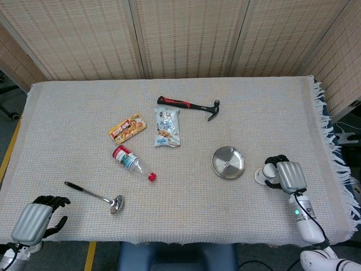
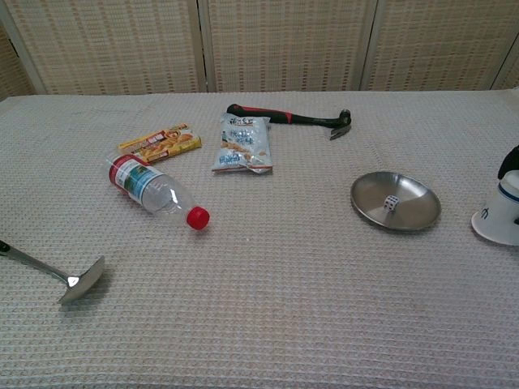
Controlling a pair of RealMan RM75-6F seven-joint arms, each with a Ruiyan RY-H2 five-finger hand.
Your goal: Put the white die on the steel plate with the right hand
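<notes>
The white die [image 2: 391, 203] lies inside the round steel plate [image 2: 413, 212], a little left of its centre; the head view shows the plate [image 1: 232, 157] right of the table's middle. My right hand [image 1: 286, 175] is to the right of the plate, near the table's right side. It grips a white paper cup [image 1: 264, 173] turned mouth down on the cloth. In the chest view the cup [image 2: 499, 217] sits at the right border, with only a dark fingertip above it. My left hand [image 1: 35, 221] hangs off the front left corner, fingers curled, holding nothing.
A red-handled hammer [image 1: 189, 105] lies at the back. Two snack packets [image 1: 167, 127] [image 1: 127, 128], a lying water bottle [image 1: 131, 161] and a metal spoon [image 1: 96, 196] occupy the left half. The fringed cloth edge [image 1: 333, 152] is close to my right hand.
</notes>
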